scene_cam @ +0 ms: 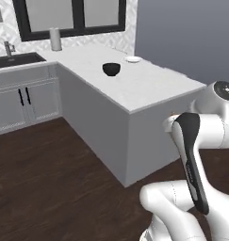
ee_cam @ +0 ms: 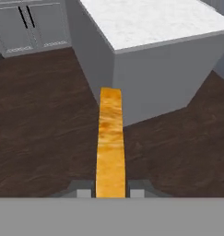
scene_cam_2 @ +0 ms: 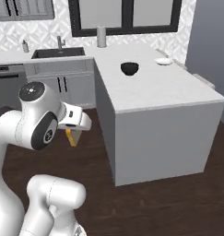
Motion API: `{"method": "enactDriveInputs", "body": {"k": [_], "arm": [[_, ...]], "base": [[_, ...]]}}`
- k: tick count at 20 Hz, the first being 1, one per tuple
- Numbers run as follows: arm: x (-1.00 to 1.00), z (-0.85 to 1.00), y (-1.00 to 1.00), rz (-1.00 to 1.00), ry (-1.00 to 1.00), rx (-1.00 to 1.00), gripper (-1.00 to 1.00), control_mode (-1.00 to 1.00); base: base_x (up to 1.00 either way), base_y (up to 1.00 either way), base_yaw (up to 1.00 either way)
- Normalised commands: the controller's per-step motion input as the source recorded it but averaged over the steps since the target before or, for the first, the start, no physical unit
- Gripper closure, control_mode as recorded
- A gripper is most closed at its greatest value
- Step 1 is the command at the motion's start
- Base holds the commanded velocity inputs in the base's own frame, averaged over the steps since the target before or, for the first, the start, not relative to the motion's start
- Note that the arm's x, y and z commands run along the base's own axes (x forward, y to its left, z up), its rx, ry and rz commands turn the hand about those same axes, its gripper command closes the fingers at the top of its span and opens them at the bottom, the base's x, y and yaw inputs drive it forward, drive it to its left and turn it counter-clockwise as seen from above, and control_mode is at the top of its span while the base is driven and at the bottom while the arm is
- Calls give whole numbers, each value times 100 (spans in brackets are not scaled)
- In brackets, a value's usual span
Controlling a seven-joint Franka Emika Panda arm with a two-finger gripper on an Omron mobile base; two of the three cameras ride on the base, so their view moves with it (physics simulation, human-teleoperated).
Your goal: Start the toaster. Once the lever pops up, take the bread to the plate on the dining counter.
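Half done we reckon: end effector [ee_cam: 111, 192] clenched on the bread [ee_cam: 110, 143], well short of the plate [scene_cam: 133, 59] on the bench [scene_cam: 149, 84], delivery left.

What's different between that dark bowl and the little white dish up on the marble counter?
The bowl is dark, almost black; the plate is white. The bowl is deep with tall sides, while the plate is flat and shallow. The bowl sits nearer the middle of the dining counter, while the plate sits further back, close to the counter's far edge. Both are round, stand upright on the same counter, and look empty from here.
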Motion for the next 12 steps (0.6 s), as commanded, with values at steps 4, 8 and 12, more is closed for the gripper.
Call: {"method": "enactDriveInputs", "body": {"k": [4, 8, 12], "arm": [[0, 0, 0, 0, 0, 0, 100, 100], [0, 0, 0, 0, 0, 0, 100, 100], [0, 0, 0, 0, 0, 0, 100, 100]], "base": [[100, -66, 39], [100, -91, 37], [100, -100, 35]]}}
